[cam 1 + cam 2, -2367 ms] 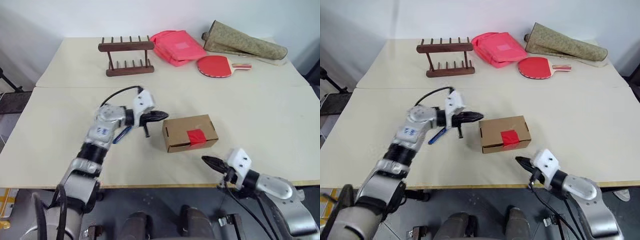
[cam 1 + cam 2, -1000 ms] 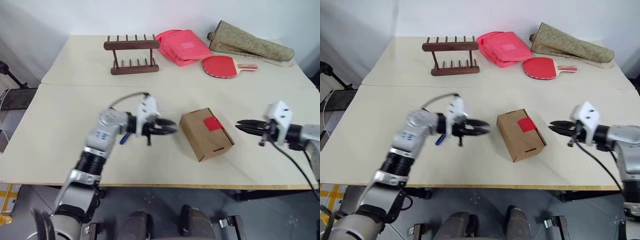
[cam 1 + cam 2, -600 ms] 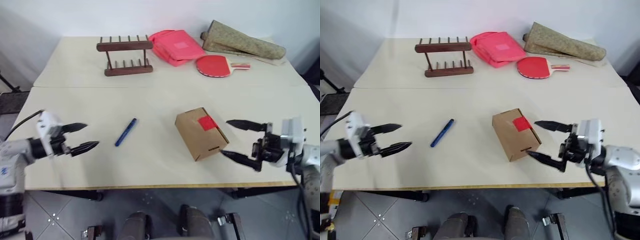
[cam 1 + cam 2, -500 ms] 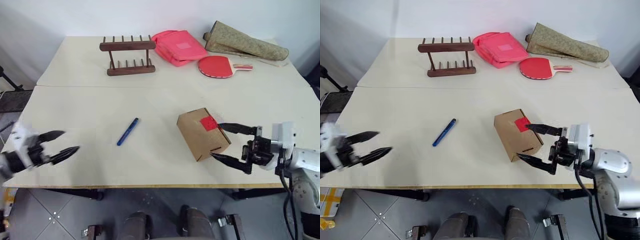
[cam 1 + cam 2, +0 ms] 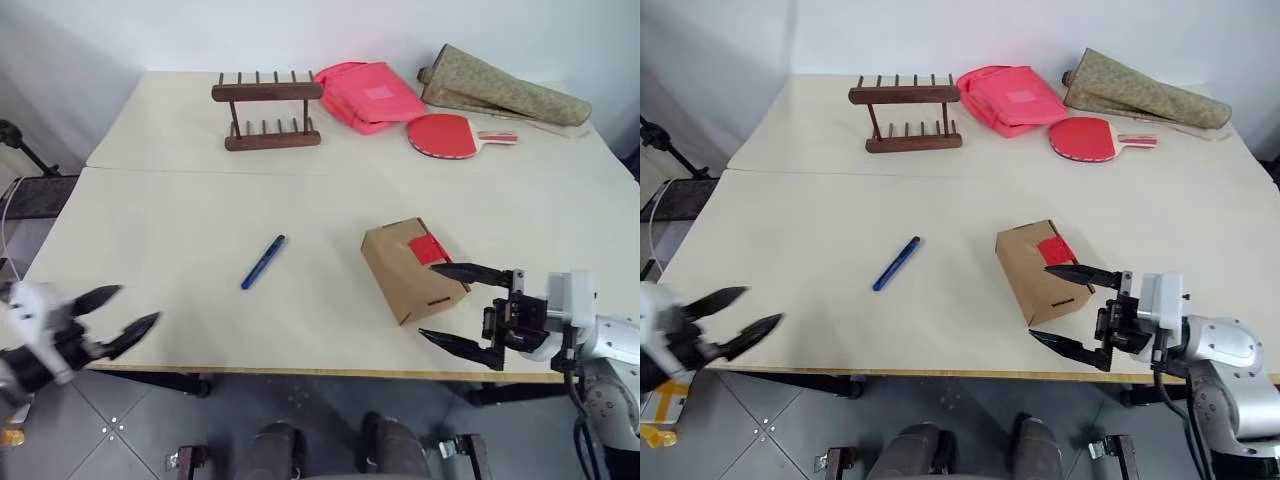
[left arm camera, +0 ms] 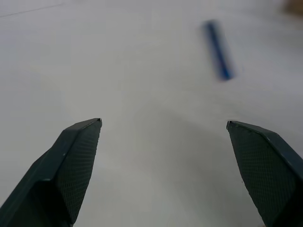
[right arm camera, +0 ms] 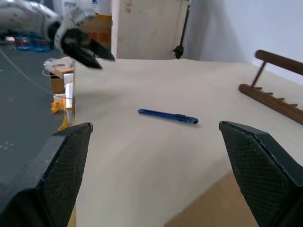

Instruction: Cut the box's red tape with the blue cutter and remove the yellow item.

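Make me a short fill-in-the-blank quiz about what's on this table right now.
1. The cutter lying on the table is ____.
2. The patch of tape on the box is ____.
3. Both the left gripper and the right gripper are ____.

Answers: blue; red; open

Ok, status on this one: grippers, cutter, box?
Left gripper open, empty, over the table's near left corner. Right gripper open beside the box. Red tape uncut. Blue cutter lying free on table. Nothing in the way.
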Controlling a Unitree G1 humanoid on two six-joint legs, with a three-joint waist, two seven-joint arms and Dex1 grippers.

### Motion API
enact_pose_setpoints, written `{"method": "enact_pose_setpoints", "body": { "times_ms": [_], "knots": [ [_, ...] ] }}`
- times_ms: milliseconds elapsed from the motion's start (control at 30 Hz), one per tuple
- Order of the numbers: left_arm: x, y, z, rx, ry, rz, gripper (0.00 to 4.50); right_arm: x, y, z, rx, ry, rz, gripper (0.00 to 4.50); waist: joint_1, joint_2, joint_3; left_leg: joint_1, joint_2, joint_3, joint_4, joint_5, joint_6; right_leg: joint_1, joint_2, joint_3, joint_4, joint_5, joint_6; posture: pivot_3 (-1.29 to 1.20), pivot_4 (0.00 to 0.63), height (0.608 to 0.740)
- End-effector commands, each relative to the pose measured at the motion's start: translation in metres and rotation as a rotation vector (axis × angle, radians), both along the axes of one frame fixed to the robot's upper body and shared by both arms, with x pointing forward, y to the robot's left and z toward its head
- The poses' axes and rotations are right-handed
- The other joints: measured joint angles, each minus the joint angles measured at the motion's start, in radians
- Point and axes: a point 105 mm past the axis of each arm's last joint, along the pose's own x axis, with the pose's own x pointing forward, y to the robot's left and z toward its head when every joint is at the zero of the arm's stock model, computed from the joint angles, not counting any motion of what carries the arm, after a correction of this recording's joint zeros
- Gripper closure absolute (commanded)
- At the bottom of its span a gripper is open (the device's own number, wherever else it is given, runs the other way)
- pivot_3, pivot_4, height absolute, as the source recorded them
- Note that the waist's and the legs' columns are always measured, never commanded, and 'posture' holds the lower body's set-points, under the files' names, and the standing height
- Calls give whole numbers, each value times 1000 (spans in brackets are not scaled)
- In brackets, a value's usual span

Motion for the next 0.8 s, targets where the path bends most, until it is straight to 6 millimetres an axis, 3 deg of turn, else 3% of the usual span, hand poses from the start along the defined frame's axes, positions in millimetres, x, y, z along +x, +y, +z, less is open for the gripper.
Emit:
{"method": "enact_pose_setpoints", "body": {
  "times_ms": [33, 100, 267, 467, 567, 800],
  "knots": [
    [36, -40, -14, -41, -3, 55, 0, -14, -5, 8, -22, -25, 0, 33, 2, 3, -2, 1, 0, 0, 0, 1, 2, 0, 0, 0, 0, 0, 0, 0, 150, 740],
    [48, -59, -23, -29, 9, 61, 0, -16, -11, 3, -33, -11, -34, 33, 3, 2, -2, 1, 0, 1, -1, 1, 2, 1, 1, 0, 1, 0, 0, 0, 150, 740],
    [67, -85, -28, -51, 14, 70, 0, -18, -17, 1, -46, -25, -119, 33, -2, 0, -2, 2, 0, 4, -1, 1, 2, 0, 2, 1, 1, 0, 0, 0, 150, 740],
    [71, -92, -51, -29, 143, 33, 0, -23, -10, 5, -17, -40, -175, 33, 2, 1, -3, 4, 1, 4, -1, 1, 2, 1, 2, 2, 1, 0, 0, 0, 150, 740],
    [71, -91, -67, 23, 211, 47, 622, -21, -13, 5, 24, -19, -225, 0, 4, 2, -3, 7, 0, 5, -1, 1, 2, 4, 2, 3, 0, 0, 0, 0, 150, 740],
    [69, -90, -85, 38, 287, 37, 2622, -26, -26, -13, 20, 17, -286, 0, 4, 9, -7, 14, 1, 5, -1, -2, 0, 12, 1, 3, -1, 0, 0, 0, 150, 740]
  ]
}}
